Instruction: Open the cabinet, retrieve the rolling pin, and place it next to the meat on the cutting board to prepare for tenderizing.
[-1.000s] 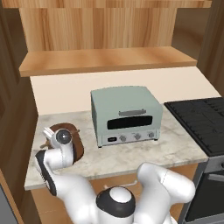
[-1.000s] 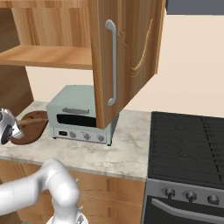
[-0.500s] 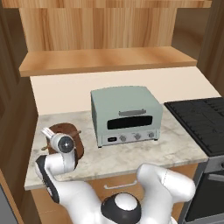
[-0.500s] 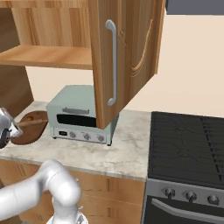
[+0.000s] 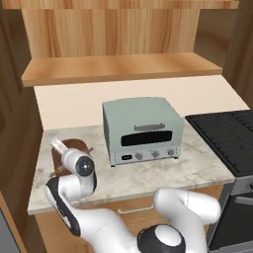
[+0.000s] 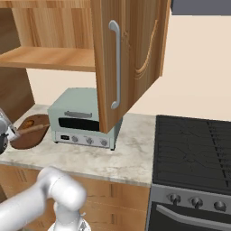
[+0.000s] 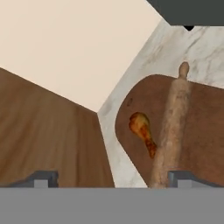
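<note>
- Since the earlier frame, my gripper [image 7: 111, 178] has drawn back slightly from the cutting board [image 7: 201, 131]; the rolling pin has also shifted.
- Gripper state: fingers spread wide, holding nothing.
- I see the rolling pin [image 7: 171, 129] lying on the board, just beside the meat [image 7: 142, 131].
- Board sits on the marble counter [image 5: 148, 173], left of the toaster oven [image 5: 140, 130].
- Cabinet [image 6: 128, 58] door stands open.

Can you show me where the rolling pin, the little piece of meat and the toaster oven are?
Slim brown wooden rolling pin [image 7: 172, 122], hand view, mid-shaft.
Small orange-brown meat strip [image 7: 141, 127], hand view, thicker end.
Pale green boxy toaster oven [image 5: 141, 129], left base view, front face.
</note>
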You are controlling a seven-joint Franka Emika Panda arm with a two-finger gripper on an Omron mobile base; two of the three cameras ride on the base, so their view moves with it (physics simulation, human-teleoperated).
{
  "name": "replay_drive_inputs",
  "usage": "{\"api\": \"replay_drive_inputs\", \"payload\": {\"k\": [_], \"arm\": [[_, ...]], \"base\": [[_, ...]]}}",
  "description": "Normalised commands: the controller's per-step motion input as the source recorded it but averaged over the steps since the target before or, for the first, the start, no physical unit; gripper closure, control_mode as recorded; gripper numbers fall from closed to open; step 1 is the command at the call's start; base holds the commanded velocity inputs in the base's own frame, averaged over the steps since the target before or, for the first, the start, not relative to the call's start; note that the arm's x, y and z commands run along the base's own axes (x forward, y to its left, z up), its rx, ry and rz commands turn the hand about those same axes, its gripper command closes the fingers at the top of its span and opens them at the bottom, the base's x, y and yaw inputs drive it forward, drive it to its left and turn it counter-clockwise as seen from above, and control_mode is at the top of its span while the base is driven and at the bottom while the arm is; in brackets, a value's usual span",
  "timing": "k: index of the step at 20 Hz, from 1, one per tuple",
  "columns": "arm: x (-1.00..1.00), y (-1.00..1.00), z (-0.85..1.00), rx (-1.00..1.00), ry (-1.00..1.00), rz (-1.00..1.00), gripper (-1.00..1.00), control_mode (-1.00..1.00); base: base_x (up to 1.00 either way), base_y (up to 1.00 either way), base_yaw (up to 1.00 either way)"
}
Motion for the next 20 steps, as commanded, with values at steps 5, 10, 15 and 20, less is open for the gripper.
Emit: {"api": "replay_drive_inputs", "payload": {"k": [5,10,15,20], "arm": [[-0.11,-0.27,0.8,0.09,-0.01,0.0,-1.0,-1.0],[-0.46,-0.1,0.7,0.18,0.01,0.0,-1.0,-1.0],[-0.85,0.0,0.49,0.25,0.03,-0.01,-1.0,-1.0],[-0.97,-0.14,0.56,0.18,0.0,-0.08,-1.0,-1.0]], "base": [[0.0,0.0,0.0],[0.0,0.0,0.0],[0.0,0.0,0.0],[0.0,0.0,0.0]]}}
